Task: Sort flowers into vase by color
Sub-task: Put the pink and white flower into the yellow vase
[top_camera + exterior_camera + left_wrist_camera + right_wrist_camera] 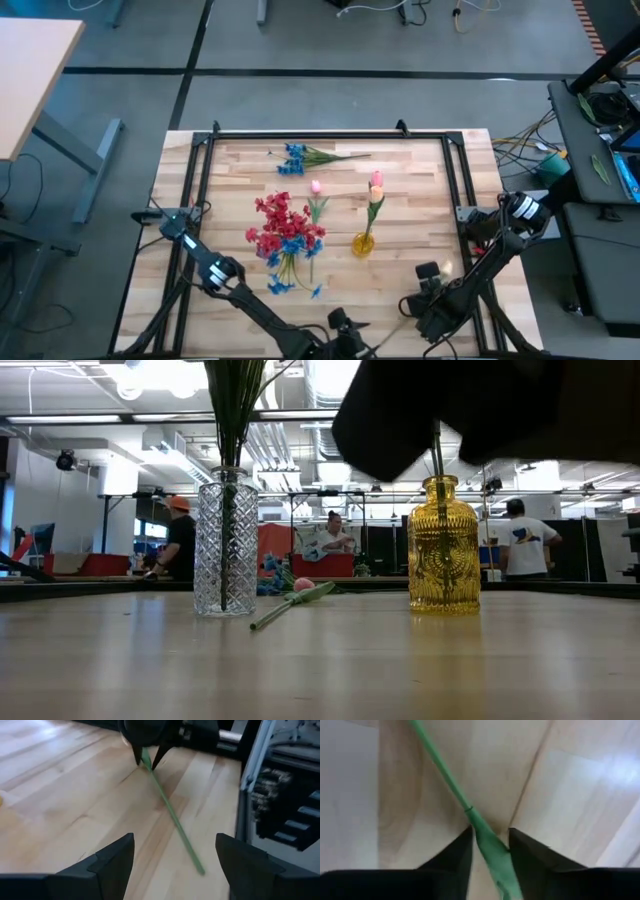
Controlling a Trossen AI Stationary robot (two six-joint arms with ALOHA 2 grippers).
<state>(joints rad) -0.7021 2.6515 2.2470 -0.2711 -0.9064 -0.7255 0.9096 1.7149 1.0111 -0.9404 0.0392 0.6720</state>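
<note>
Right pincer [490, 845] at the surface's [420, 170] 5 o'clock edge, fingers closing around a green stem [447, 777] lying flat on the wood; left pincer [175, 860] at 6 o'clock, released, facing that stem. Yellow vase [364, 243] with a tulip [376, 183] sits right of centre, clear vase [225, 545] with red and blue sprays to its left. Risk: grip will sit near one stem end, so the stem may pivot or slip on lifting, and swinging it could topple the yellow vase.

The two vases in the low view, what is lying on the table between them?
A pink tulip on its green stem lies flat between the clear glass vase and the yellow vase, set farther back. The low view shows it.
</note>
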